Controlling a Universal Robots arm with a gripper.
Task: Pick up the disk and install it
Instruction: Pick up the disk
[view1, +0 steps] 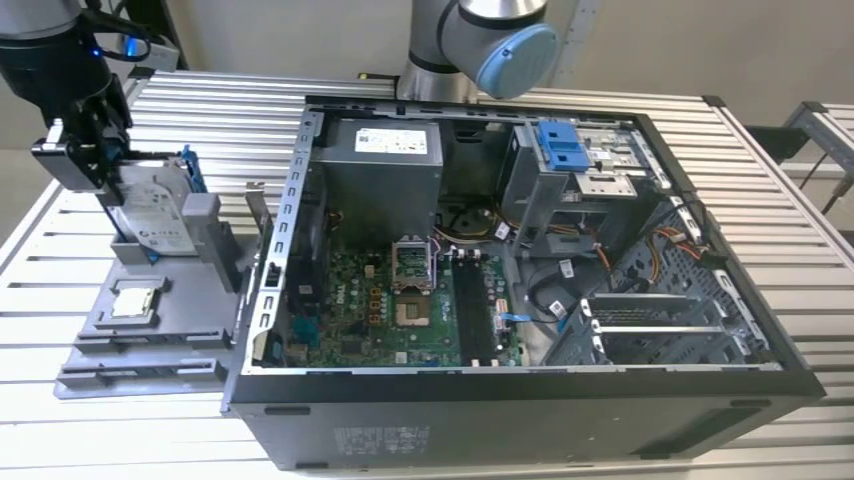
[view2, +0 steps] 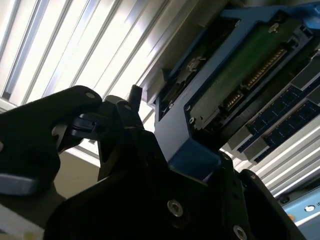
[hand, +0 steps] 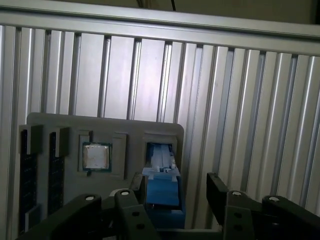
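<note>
The disk (view1: 144, 215) stands on edge, tilted, in a slot of the grey holder tray (view1: 147, 340) at the exterior view's left. It is silver-grey with a white label and thin blue rails. My gripper (view1: 110, 172) comes down on its upper edge and looks shut on it. In the first wrist view the disk's blue rail (hand: 161, 182) sits between my black fingers (hand: 127, 205). The second wrist view gives the disk's green board side (view2: 235, 75) and a blue rail end pinched in my gripper (view2: 194, 159).
An open computer case (view1: 534, 400) lies on the slatted metal table (view1: 200, 110), with a bright-blue latch (view1: 563, 148) on its drive bay at the back. A small square processor chip (view1: 136, 300) (hand: 96, 156) rests in the tray. The arm's base (view1: 481, 40) stands behind the case.
</note>
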